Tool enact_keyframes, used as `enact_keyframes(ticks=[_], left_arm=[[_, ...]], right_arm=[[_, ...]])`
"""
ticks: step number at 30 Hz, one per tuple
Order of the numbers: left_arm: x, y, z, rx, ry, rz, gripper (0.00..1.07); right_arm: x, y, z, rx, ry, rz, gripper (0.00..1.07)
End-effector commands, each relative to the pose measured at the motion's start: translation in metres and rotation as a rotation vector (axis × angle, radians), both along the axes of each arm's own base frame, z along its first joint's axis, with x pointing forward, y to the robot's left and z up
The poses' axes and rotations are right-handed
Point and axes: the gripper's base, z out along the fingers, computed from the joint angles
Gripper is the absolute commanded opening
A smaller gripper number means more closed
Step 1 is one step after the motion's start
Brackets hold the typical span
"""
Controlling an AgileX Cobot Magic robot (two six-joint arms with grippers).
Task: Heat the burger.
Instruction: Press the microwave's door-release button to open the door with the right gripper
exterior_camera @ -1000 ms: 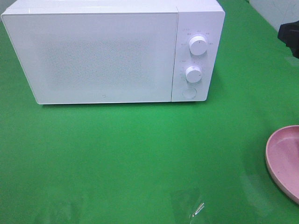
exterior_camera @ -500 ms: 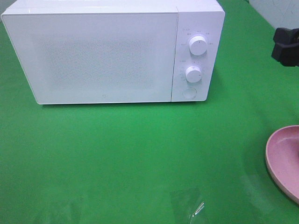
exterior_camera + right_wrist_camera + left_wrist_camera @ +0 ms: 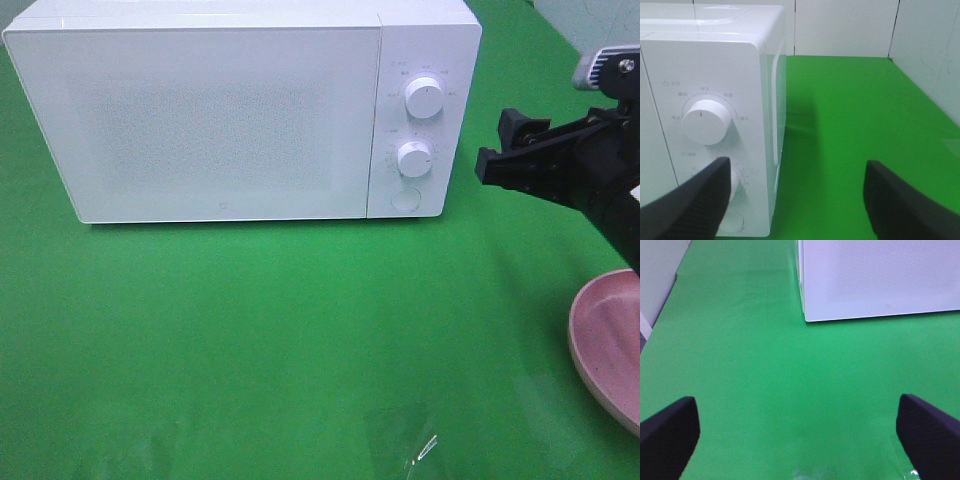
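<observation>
The burger is out of view in every frame. The white microwave [image 3: 200,120] stands at the back of the green table with its door shut. My right gripper [image 3: 493,143] hovers open and empty just right of the microwave's control panel, level with the two knobs. In the right wrist view, that gripper [image 3: 797,200] faces the panel's right edge; the upper knob [image 3: 706,121] shows plainly and one finger partly covers the lower knob. My left gripper [image 3: 797,440] is open and empty above bare green cloth, in front of the microwave's left corner [image 3: 807,315].
An empty pink plate [image 3: 610,340] sits at the right edge of the table, below the right arm. A small clear shiny scrap [image 3: 410,445] lies near the front edge. White walls [image 3: 840,25] close off the back.
My right arm has come in from the right edge toward the microwave's control panel. Microwave, plate and left gripper have not moved.
</observation>
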Motion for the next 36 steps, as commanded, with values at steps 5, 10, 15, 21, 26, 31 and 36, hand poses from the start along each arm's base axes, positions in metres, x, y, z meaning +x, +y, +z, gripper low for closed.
enact_keyframes(ticks=[5,10,15,21,26,31,36], left_arm=[[0.000,0.000,0.000,-0.004,0.000,-0.003,1.00],[0.000,0.000,0.000,-0.004,0.000,-0.003,1.00],[0.000,0.000,0.000,-0.004,0.000,-0.003,1.00],[0.000,0.000,0.000,-0.004,0.000,-0.003,1.00],[0.000,0.000,0.000,-0.004,0.000,-0.003,1.00],[0.000,0.000,0.000,-0.004,0.000,-0.003,1.00],[0.000,0.000,0.000,-0.004,0.000,-0.003,1.00]], right_arm=[[-0.008,0.017,-0.009,-0.024,-0.015,-0.001,0.73],[-0.012,0.039,-0.022,-0.035,0.019,0.025,0.73],[-0.007,0.060,-0.030,-0.041,0.025,0.039,0.73],[-0.001,0.066,-0.037,-0.010,0.035,0.035,0.73],[-0.001,0.066,-0.039,0.195,0.052,0.023,0.71],[-0.001,0.067,-0.039,0.415,0.054,0.009,0.64],[-0.002,0.067,-0.040,0.779,0.072,-0.021,0.46]])
